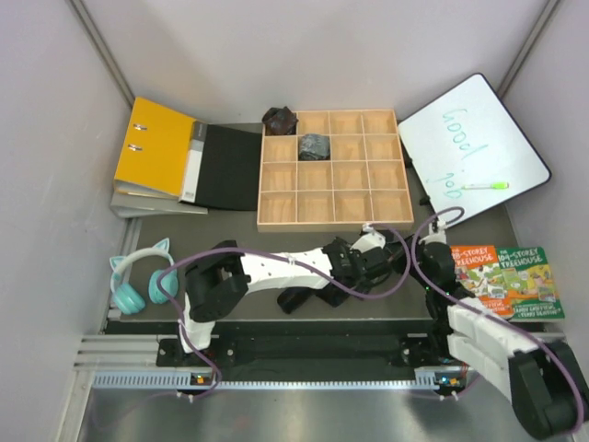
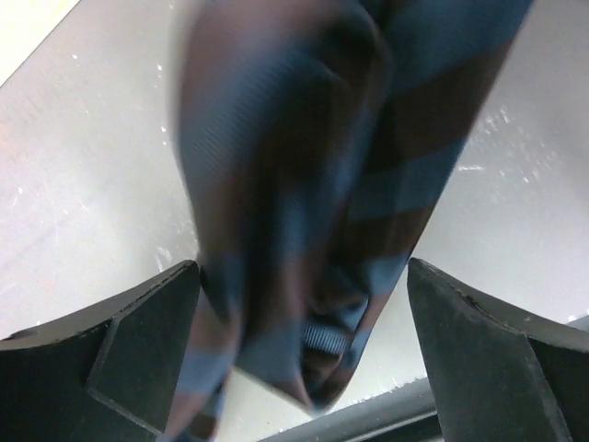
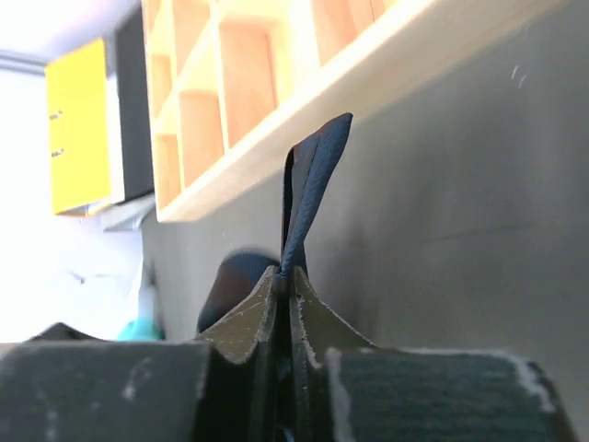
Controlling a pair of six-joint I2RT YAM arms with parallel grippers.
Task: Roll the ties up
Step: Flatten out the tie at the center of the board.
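Tie [image 2: 304, 184]: striped blue and brown, lying on the table just in front of the tray, under the two wrists. From above I cannot make it out beneath the arms.

Left gripper [image 2: 304, 281]: jaws stand wide. The tie runs down the left wrist view between them, against the left finger [image 2: 138, 341] and apart from the other. I see no grip.

Right gripper [image 3: 287, 285]: jaws closed on a fold of the tie. The fold stands up out of the fingertips and points towards the tray's near wall.

Long axis: it runs from the far side of the left wrist view down between the fingers. That view is blurred, and I cannot tell how the rest lies.

Surface: dark grey table [image 1: 239, 235], a dull scuffed sheen close up, with pale wall panels on three sides.

Containers: a wooden tray [image 1: 333, 226] of square compartments at the far middle.
- Brown roll [image 1: 280, 118] sits at the far left corner, partly over the rim.
- Grey roll [image 1: 314, 145] sits in a compartment one row nearer and one column to the right.
- The other visible compartments hold nothing.

Surroundings:
- Left of the tray: yellow binder [image 1: 152, 147] and black folder [image 1: 230, 166].
- Right of the tray: whiteboard [image 1: 474, 138] with green writing and a green marker [image 1: 485, 185].
- Near left: teal headphones [image 1: 143, 281].
- Near right: two books [image 1: 511, 281].
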